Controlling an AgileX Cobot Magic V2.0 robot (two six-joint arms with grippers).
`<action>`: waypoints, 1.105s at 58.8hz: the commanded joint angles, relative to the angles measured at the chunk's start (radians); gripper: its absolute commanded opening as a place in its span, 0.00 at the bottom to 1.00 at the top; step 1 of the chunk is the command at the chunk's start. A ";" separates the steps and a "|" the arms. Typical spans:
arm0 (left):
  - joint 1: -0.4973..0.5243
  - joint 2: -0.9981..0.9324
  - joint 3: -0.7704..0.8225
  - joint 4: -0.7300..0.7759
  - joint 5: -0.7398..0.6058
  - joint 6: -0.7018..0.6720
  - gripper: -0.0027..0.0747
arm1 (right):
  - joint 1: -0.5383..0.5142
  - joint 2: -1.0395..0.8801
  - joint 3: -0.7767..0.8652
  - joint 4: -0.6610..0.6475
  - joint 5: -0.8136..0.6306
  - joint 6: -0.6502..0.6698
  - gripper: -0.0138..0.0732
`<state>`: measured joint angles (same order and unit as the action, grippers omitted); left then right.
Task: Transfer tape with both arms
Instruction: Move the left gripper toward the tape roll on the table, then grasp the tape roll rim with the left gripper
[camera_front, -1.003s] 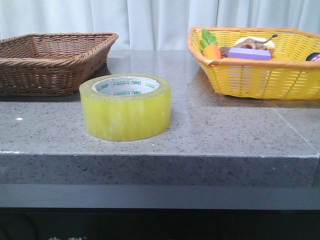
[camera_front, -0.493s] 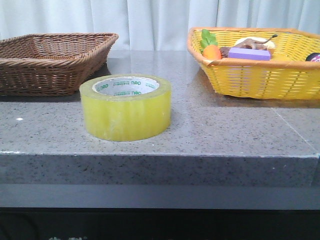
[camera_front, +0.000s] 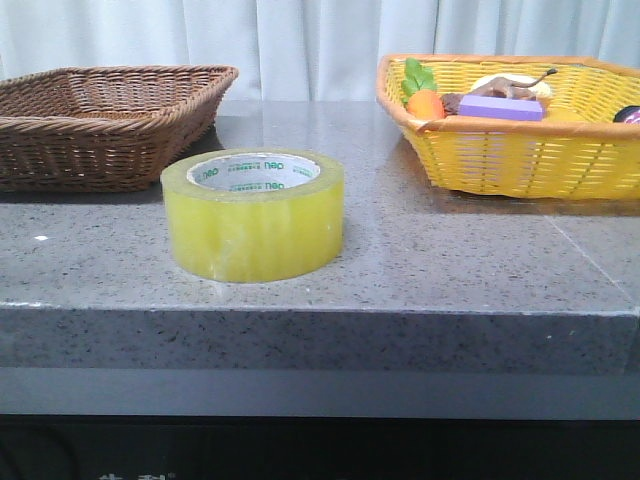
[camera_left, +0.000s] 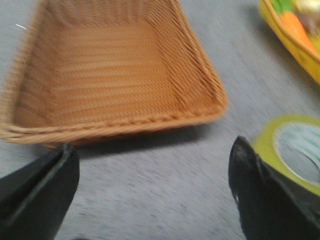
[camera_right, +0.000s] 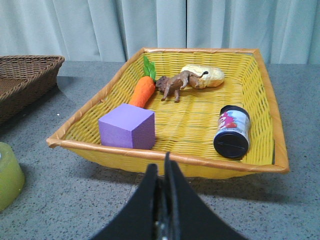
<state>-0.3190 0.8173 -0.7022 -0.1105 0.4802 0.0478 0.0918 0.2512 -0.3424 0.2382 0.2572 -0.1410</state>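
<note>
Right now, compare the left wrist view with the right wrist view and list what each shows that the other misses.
Only the left wrist view shows the inside of the brown wicker basket, bare, and the left gripper with its fingers spread wide. Only the right wrist view shows the purple block, toy lion, black-lidded jar and the right gripper, its fingers pressed together. Both show the tape, the yellow basket, the carrot and the grey table.
</note>
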 joint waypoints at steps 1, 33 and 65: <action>-0.076 0.095 -0.111 -0.010 0.039 -0.010 0.81 | 0.001 0.008 -0.024 0.008 -0.089 -0.007 0.06; -0.259 0.624 -0.388 -0.197 0.129 -0.014 0.81 | 0.001 0.008 -0.024 0.008 -0.091 -0.007 0.06; -0.263 0.670 -0.400 -0.193 0.127 -0.006 0.18 | 0.001 0.008 -0.024 0.008 -0.099 -0.007 0.06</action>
<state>-0.5753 1.5189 -1.0699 -0.2890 0.6338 0.0473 0.0918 0.2512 -0.3424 0.2382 0.2463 -0.1410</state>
